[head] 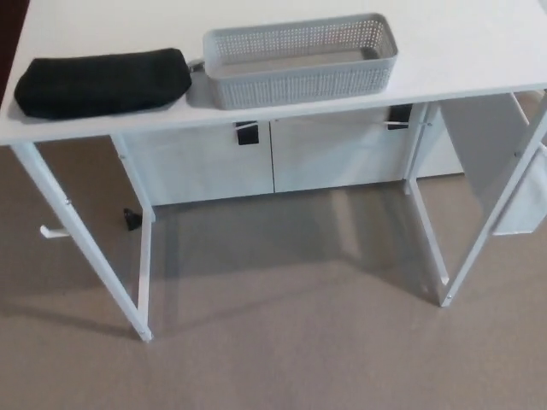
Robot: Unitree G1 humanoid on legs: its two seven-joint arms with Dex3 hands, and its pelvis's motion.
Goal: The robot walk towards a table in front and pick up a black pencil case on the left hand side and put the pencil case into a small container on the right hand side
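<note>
Soft black fabric pencil case [102,81] at table [461,51] front-left corner, just left of perforated grey rectangular basket [299,60]; no hands visible, so can't tell their state.

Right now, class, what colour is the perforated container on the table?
Light grey container, clearest in the head view.

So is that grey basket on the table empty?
Empty, as far as shows: the basket has a bare floor inside, and the pencil case lies beside it on the table.
</note>
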